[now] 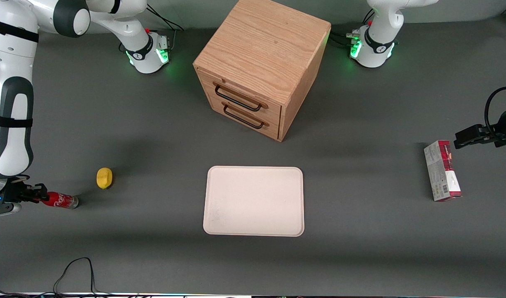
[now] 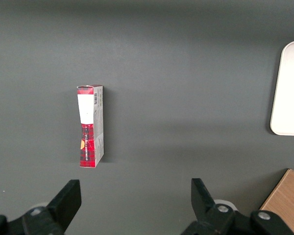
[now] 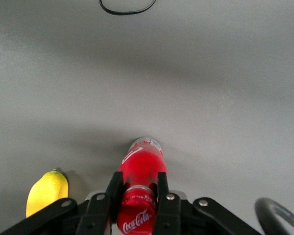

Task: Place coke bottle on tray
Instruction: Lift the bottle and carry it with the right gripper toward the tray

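Observation:
The coke bottle (image 1: 61, 200) stands upright on the grey table at the working arm's end, its red cap toward my gripper. My right gripper (image 1: 38, 195) is well above the table with its fingers closed on the bottle's neck end. In the right wrist view the two black fingers (image 3: 113, 188) press against both sides of the red bottle (image 3: 142, 164), so the gripper (image 3: 137, 180) is shut on it. The cream-white tray (image 1: 211, 174) lies flat at the table's middle, well apart from the bottle, and holds nothing.
A yellow lemon (image 1: 104, 178) sits beside the bottle, slightly farther from the front camera. The wooden drawer cabinet (image 1: 257, 62) stands farther from the front camera than the tray. A red-and-grey carton (image 1: 442, 170) lies toward the parked arm's end. A black cable (image 1: 75, 269) loops near the front edge.

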Motion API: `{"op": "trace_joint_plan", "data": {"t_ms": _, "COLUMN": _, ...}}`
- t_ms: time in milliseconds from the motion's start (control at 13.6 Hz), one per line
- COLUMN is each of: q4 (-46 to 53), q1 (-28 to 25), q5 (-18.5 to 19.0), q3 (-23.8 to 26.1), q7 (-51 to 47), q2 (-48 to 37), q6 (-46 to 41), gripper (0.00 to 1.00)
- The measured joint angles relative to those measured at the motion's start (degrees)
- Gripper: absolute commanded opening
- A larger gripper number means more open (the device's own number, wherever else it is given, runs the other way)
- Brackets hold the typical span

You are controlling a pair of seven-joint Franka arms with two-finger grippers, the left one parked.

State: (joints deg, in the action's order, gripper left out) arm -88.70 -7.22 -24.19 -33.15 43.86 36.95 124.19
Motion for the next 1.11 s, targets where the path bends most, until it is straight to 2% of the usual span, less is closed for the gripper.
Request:
{"op": "trace_joint_plan", "data": {"t_ms": 295, "q4": 2.3, "q1": -0.7, "q5": 0.5, "q3": 0.0, "q7": -1.3, "q2": -1.3, "q6": -5.9, "gripper": 0.00}}
{"op": "trace_joint_plan", "data": {"t_ms": 516, "q4": 10.4, "q1": -1.6, "q5": 7.6, "q3": 1.4, "q7": -10.6, "q2": -4.4, "q6": -19.2, "gripper": 0.00}}
{"op": "trace_joint_plan", "data": {"t_ms": 737, "q4": 19.4, "q1": -2.0, "q5": 15.9, "q3": 8.6, "q7": -21.5, "q2": -8.9, "q6": -31.5, "gripper": 0.00}}
{"op": "trace_joint_plan", "data": {"t_ms": 958, "q4": 26.3, "q1": -2.4, "q5": 18.2, "q3": 16.5, "q7": -33.6, "q2": -11.9, "q6": -42.2, "gripper": 0.00}}
{"op": "trace_joint_plan", "data": {"t_ms": 1105, "q4": 30.5, "q1": -2.3, "q5": 19.4, "q3": 21.7, "q7": -41.6, "q2": -12.3, "q6": -45.9, "gripper": 0.00}}
